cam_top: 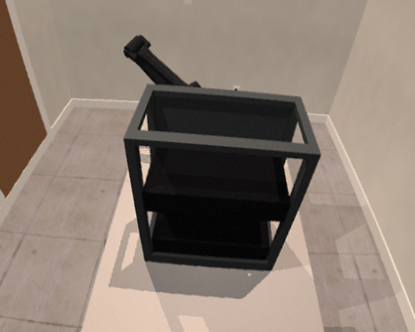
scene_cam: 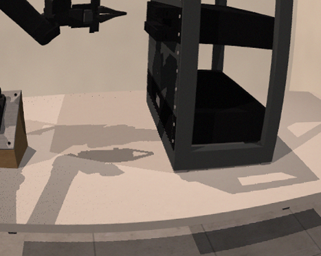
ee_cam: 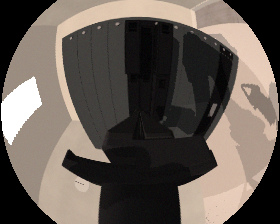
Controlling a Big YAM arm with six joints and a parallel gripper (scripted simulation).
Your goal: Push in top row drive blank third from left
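Observation:
The dark rack (scene_cam: 210,77) stands upright on the pale table, its front facing left in the exterior view. Drive blanks (scene_cam: 160,26) of the top row stick out from that front; I cannot tell the single blanks apart there. My gripper (scene_cam: 120,13) is shut and empty, its fingers forming a point aimed at the rack's top row, a short gap away from it. In the wrist view the rack front (ee_cam: 150,78) fills the frame ahead of the shut fingers (ee_cam: 146,125). In the top view the rack (cam_top: 217,171) hides the gripper; only the arm (cam_top: 152,62) shows behind it.
The arm's base sits on a wooden block (scene_cam: 7,132) at the table's left. The table's curved front edge (scene_cam: 167,220) runs below the rack. Walls close in on the room.

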